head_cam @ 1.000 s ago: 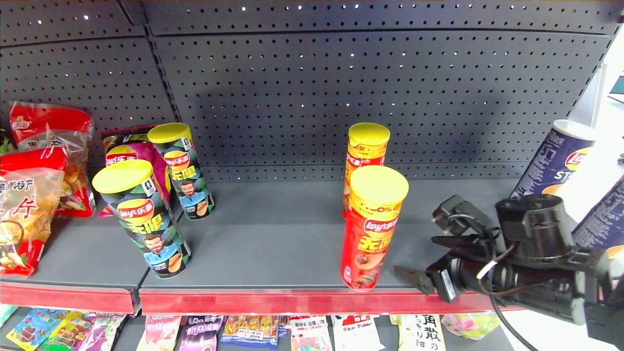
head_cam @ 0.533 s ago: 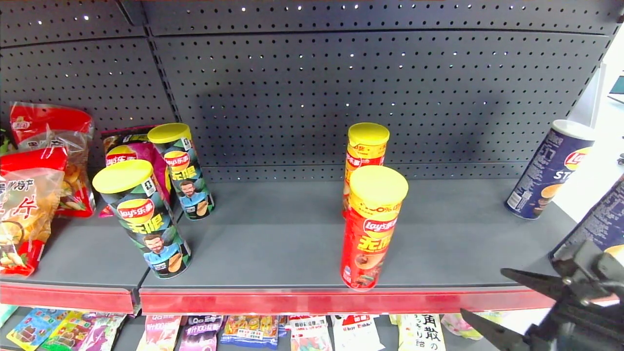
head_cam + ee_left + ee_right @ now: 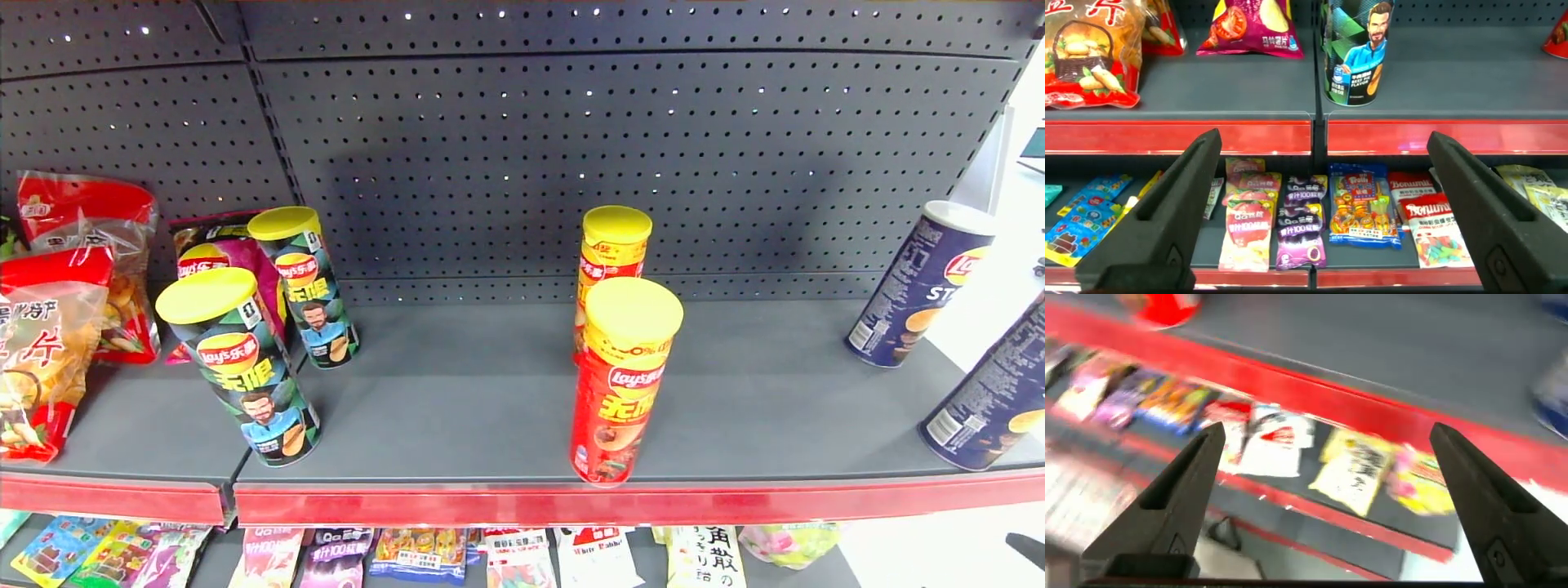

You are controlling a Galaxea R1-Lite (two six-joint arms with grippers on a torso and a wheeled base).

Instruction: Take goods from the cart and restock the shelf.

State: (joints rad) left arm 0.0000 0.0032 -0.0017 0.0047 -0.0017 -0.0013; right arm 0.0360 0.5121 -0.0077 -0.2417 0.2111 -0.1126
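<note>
Head view: right gripper point(image 3: 1324, 434) has left the shelf point(image 3: 490, 408).

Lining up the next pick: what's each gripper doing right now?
Left gripper: jaws open, holding nothing.
Right gripper: jaws open, holding nothing.

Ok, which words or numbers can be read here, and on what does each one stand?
"无限": front red can.
"无限": also front black can.
"0%": the red can, under its lid.
"角散": white packet below the shelf.
Small print on rear blue can: too small to read.
</note>
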